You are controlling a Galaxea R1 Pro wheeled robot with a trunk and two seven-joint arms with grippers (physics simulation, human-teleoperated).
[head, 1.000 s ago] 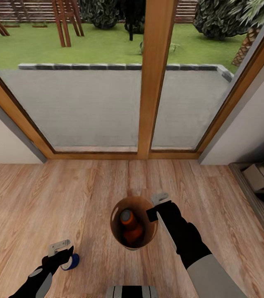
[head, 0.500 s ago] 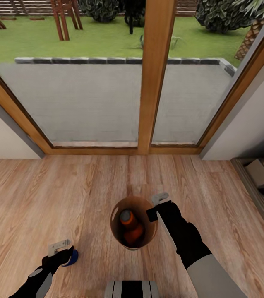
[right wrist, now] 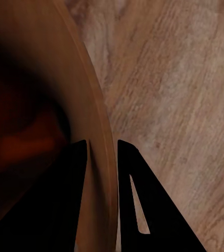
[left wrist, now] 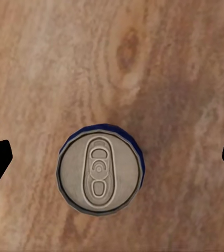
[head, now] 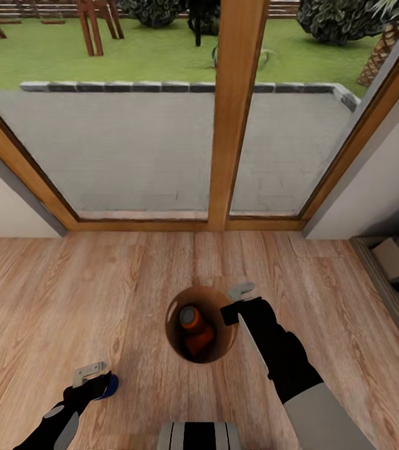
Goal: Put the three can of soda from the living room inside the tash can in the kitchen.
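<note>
The left end effector is hanging open over one blue can standing upright on the floor. The right end effector is clamping the rim of the tash can, probably to carry it. Inside are lying orange soda cans; their number is not clear.

Head view looks steeply down over the floor toward the window; the left wrist view stares straight down, close; the right wrist view hugs the bin rim; all 3 share floorboards.
</note>
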